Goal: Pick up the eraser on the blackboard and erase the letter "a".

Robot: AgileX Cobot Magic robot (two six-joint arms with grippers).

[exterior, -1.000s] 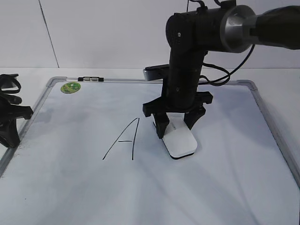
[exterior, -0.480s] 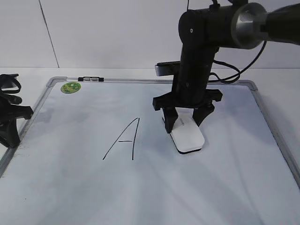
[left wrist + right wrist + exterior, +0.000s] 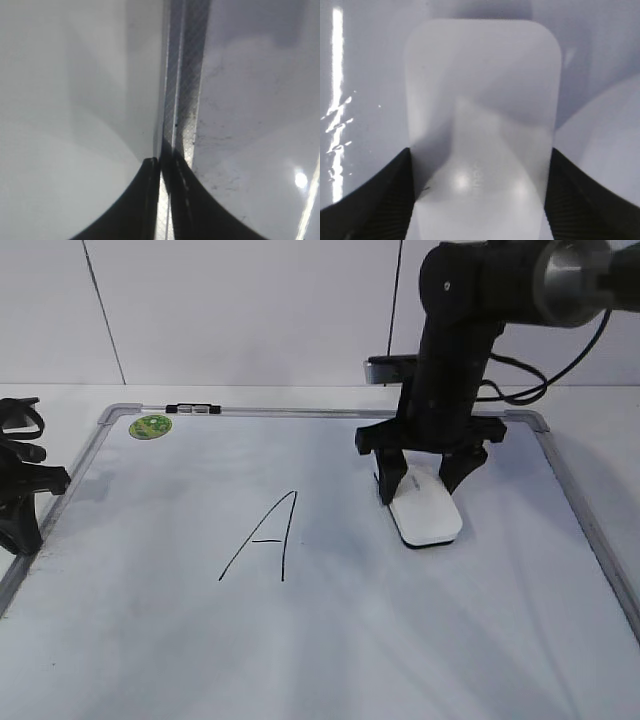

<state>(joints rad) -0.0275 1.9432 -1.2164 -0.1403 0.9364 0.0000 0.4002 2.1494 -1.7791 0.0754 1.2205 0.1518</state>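
The right hand [image 3: 428,483] stands upright over the blackboard [image 3: 560,490], its two black fingers [image 3: 391,478] clamped on the long sides of the eraser [image 3: 426,517]. The right wrist view shows both fingers pressed against the white block's flanks, so the hand is grasping the eraser. The eraser lies flat on the board directly beneath the hand, its free end sticking out toward the camera. A capital "A" [image 3: 264,537] is drawn well off to the hand's left. No lowercase "a" can be made out. The left hand [image 3: 161,200] rests at the board's frame edge, fingers clenched together with nothing between them.
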